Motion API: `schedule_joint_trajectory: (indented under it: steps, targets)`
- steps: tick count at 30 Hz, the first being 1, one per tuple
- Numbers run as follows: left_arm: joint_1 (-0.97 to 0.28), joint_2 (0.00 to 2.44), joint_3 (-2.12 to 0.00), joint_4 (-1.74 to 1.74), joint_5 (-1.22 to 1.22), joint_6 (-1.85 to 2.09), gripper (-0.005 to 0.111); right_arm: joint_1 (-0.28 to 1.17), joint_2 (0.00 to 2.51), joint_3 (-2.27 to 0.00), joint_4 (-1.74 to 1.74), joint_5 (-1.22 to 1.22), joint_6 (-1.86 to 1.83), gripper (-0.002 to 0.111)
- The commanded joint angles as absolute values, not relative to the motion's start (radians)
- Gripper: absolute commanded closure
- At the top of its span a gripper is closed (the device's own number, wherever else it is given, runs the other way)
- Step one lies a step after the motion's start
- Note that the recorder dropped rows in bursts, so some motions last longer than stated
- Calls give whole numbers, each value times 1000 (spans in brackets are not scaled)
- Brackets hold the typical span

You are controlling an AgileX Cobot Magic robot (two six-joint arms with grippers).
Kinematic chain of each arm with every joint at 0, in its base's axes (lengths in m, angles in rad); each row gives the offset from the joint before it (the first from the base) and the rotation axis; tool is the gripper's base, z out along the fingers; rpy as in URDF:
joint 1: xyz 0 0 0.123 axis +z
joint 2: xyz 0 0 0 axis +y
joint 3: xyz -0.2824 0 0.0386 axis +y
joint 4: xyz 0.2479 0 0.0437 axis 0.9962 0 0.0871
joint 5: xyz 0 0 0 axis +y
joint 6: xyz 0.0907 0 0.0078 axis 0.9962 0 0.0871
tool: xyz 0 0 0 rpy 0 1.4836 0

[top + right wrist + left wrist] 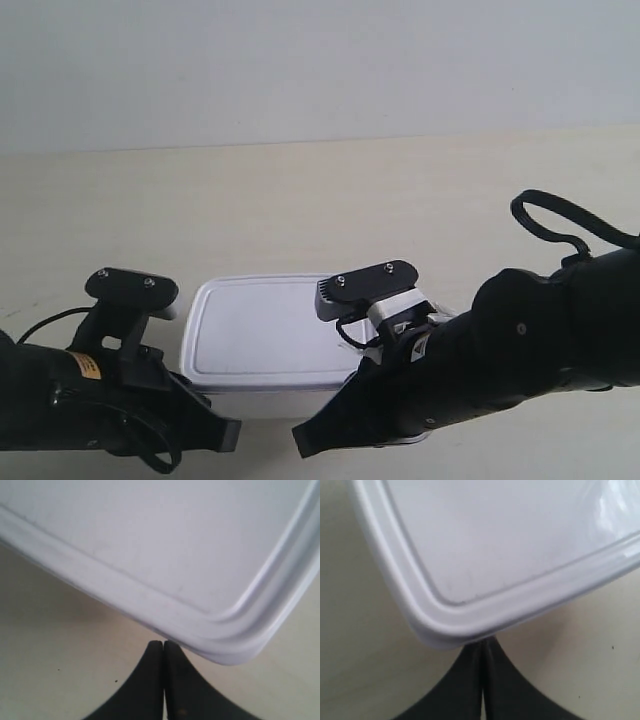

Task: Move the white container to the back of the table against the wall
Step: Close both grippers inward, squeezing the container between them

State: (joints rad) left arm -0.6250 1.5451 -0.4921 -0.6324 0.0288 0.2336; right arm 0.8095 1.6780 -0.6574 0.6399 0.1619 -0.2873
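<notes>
Nearest my cameras, the left claw is pinched closed, its tips pressed together just beside a rounded corner of the white container. The right claw is closed the same way at another corner. In the exterior view, the container sits low and centre on the desk, well apart from the wall across the top.

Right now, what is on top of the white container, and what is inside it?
Only its flat white lid sits on the white container; nothing rests on the lid. The opaque lid hides the inside, so contents cannot be seen.
</notes>
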Motion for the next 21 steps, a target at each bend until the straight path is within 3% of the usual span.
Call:
schedule_joint_trajectory:
  steps: [1,21]
  targets:
    - [-630,1570,-538,-639,18,229,107,814,1681,-659,646,127,-285,108]
    - [-628,1640,-622,-630,-44,252,107,788,1681,-718,646,65,-285,108]
